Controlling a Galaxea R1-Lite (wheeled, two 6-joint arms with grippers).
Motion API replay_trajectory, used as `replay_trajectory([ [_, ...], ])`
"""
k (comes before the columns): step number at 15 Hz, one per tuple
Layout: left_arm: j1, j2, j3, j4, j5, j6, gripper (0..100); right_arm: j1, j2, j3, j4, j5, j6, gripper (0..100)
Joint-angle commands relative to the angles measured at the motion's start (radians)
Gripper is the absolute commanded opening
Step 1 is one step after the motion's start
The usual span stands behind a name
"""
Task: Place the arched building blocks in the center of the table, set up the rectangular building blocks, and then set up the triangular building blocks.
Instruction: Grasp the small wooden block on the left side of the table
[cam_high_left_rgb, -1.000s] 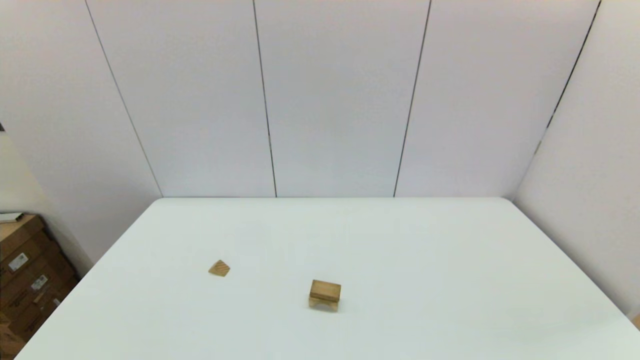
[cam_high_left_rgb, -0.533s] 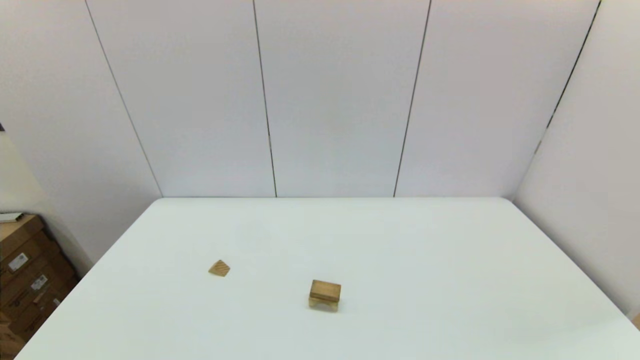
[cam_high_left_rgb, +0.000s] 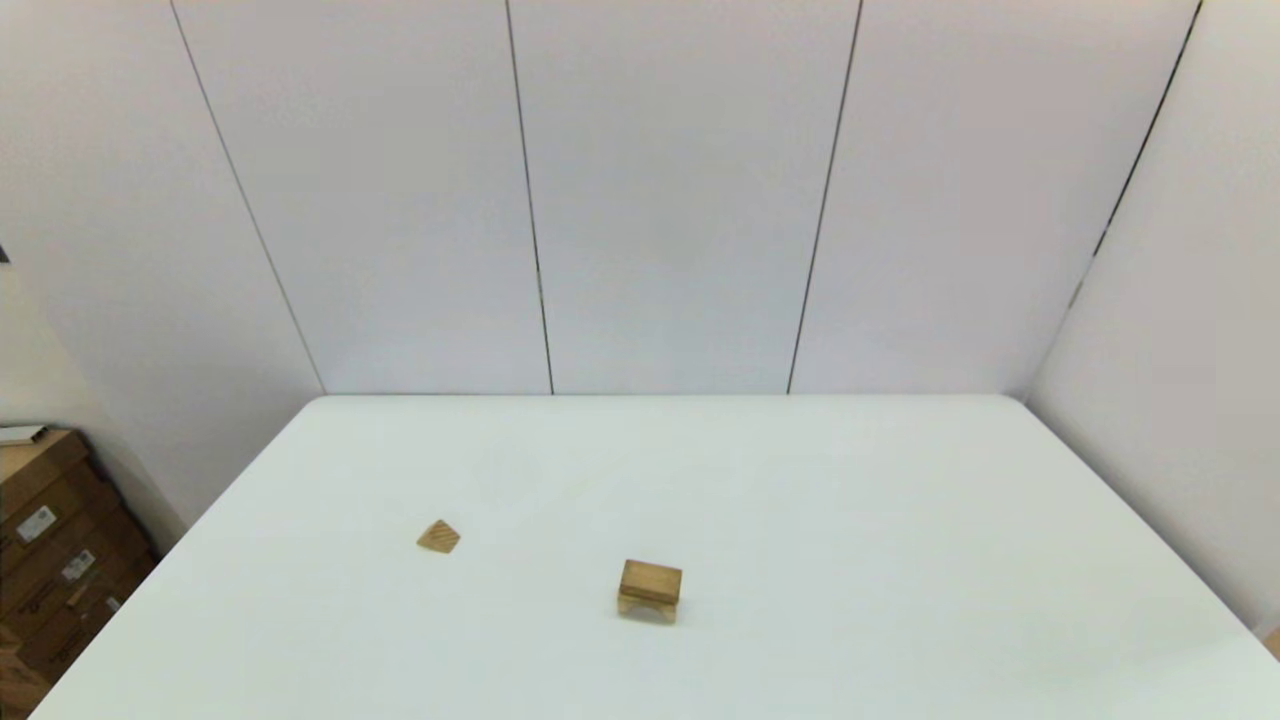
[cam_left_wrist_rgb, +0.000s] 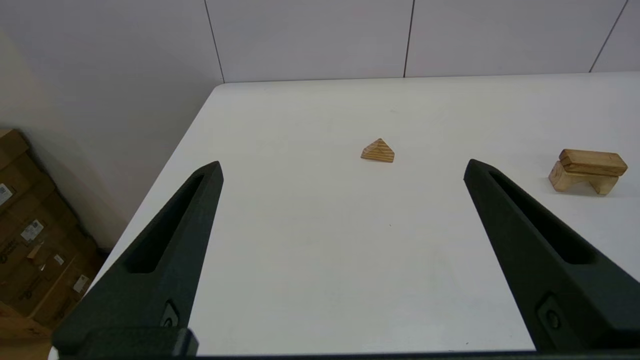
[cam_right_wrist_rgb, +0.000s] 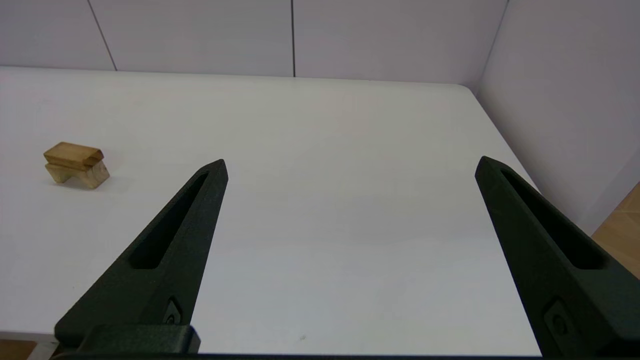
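Blocks: I see the rectangular block (cam_high_left_rgb: 651, 579) resting on the arch (cam_high_left_rgb: 646, 604), the wedge (cam_high_left_rgb: 438, 537) well apart; nothing has moved.
Left gripper (cam_left_wrist_rgb: 342, 167): spread wide, empty.
Right gripper (cam_right_wrist_rgb: 350, 165): spread wide, empty.

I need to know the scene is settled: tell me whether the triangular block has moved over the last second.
No. In the head view the triangular block keeps its place, left of the arched block and a little farther from the near table edge.

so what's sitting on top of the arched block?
The rectangular block lies flat on the arched block, slightly skewed, near the middle of the table. The arch notch underneath looks empty from the left wrist view; its far side is hidden. The triangular block sits apart.
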Motion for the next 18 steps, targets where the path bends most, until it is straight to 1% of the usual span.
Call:
replay_trajectory([
  [1, 0.001, 0.001, 0.000, 0.000, 0.000, 0.000, 100, 0.001, -0.002, 0.000, 0.000, 0.001, -0.001, 100],
  [5, 0.001, 0.001, -0.003, -0.002, 0.001, 0.024, 100, 0.001, -0.002, 0.000, 0.000, 0.001, -0.001, 100],
  [7, 0.001, 0.001, -0.044, 0.009, -0.008, 0.027, 100, 0.001, -0.002, 0.000, 0.000, 0.001, -0.001, 100],
  [9, -0.002, 0.003, -0.126, 0.095, -0.022, 0.047, 100, 0.001, -0.002, 0.000, 0.000, 0.001, -0.001, 100],
  [11, -0.002, 0.041, -0.227, 0.201, -0.100, 0.063, 100, 0.001, -0.002, 0.000, 0.000, 0.001, -0.001, 100],
  [13, -0.002, 0.199, -0.336, 0.227, -0.131, 0.063, 100, 0.001, -0.002, 0.000, 0.000, 0.001, -0.001, 100],
  [18, -0.002, 0.676, -0.572, 0.224, -0.124, 0.061, 100, 0.001, -0.002, 0.002, 0.000, 0.001, -0.001, 100],
])
